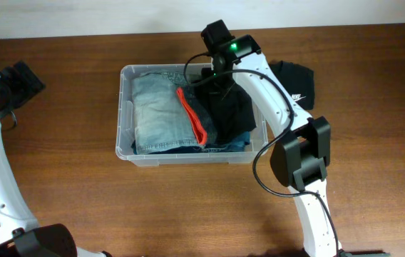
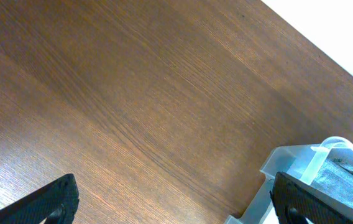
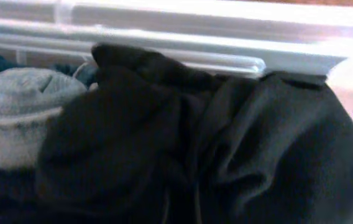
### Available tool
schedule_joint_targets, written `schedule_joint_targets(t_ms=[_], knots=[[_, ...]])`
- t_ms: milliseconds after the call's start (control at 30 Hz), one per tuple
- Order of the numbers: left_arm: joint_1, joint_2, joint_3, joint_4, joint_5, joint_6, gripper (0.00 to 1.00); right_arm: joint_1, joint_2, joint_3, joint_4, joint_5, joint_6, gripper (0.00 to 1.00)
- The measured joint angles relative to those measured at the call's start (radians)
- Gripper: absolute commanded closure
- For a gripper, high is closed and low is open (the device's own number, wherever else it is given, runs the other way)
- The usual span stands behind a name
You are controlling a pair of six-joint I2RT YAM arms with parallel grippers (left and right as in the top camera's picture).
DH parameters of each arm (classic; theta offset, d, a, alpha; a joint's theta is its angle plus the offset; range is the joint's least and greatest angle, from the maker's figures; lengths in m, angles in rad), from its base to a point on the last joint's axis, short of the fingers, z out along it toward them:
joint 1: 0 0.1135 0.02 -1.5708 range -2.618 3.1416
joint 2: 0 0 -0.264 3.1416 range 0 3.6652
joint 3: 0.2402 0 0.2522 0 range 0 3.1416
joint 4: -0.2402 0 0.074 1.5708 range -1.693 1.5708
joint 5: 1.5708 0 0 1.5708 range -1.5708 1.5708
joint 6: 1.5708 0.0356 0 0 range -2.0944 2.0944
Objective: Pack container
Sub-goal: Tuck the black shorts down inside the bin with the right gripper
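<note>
The clear plastic container [image 1: 125, 107] stands at the middle of the table, holding folded light blue jeans [image 1: 161, 114], a red item [image 1: 192, 114] and dark clothes. My right gripper [image 1: 213, 75] reaches down into its right half, sunk in a bunched black garment [image 1: 227, 107]. In the right wrist view that garment [image 3: 164, 137] fills the frame below the container's rim [image 3: 226, 37], and the fingers look pressed together in its folds. My left gripper [image 1: 21, 80] is open and empty at the far left over bare wood [image 2: 176, 205], with the container's corner [image 2: 288, 162] at lower right.
A second black garment with a white logo [image 1: 299, 82] lies on the table just right of the container, partly under my right arm. The table's far edge meets a white wall behind the container.
</note>
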Motion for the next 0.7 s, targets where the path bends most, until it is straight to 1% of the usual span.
schedule_joint_targets(t_ms=[33,100,300,400,433,567,700], knots=[[0.000,0.000,0.000,0.000,0.000,0.000,0.01,0.000,-0.003,0.017,-0.023,0.006,0.000,0.85],[0.000,0.000,0.000,0.000,0.000,0.000,0.01,0.000,-0.013,0.055,-0.072,0.016,-0.003,0.82],[0.000,0.000,0.000,0.000,0.000,0.000,0.01,0.000,-0.108,0.242,-0.288,0.043,-0.018,0.81],[0.000,0.000,0.000,0.000,0.000,0.000,0.01,0.000,-0.173,0.299,-0.425,0.051,-0.022,0.82],[0.000,0.000,0.000,0.000,0.000,0.000,0.01,0.000,-0.191,0.304,-0.452,0.053,-0.028,0.82],[0.000,0.000,0.000,0.000,0.000,0.000,0.01,0.002,-0.217,0.256,-0.457,0.044,-0.049,0.82],[0.000,0.000,0.000,0.000,0.000,0.000,0.01,0.006,-0.205,0.096,-0.452,0.042,-0.053,0.84]])
